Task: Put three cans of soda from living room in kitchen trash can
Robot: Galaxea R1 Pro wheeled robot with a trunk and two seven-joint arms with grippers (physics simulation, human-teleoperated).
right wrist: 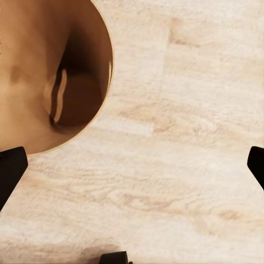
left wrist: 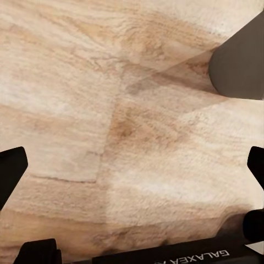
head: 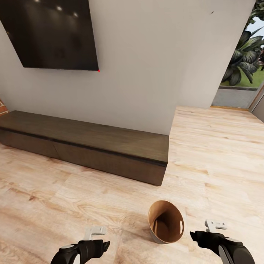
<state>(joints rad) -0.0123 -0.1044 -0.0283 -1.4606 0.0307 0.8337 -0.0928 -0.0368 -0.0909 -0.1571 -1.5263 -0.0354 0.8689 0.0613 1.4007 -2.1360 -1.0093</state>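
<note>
Overhead, tash can (head: 165, 222) stands between left gripper (head: 96, 238) and right gripper (head: 205, 231).

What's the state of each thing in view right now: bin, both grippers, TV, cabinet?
trash can: upright on the wood floor, nothing visible inside.
left gripper: open, empty, over bare floor.
right gripper: open, empty, beside the bin's rim.
TV: wall-mounted, screen dark.
low cabinet: against the wall, fronts closed.

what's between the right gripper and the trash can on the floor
Only bare wood floor between the right gripper and the trash can, seen in the head view.
</note>
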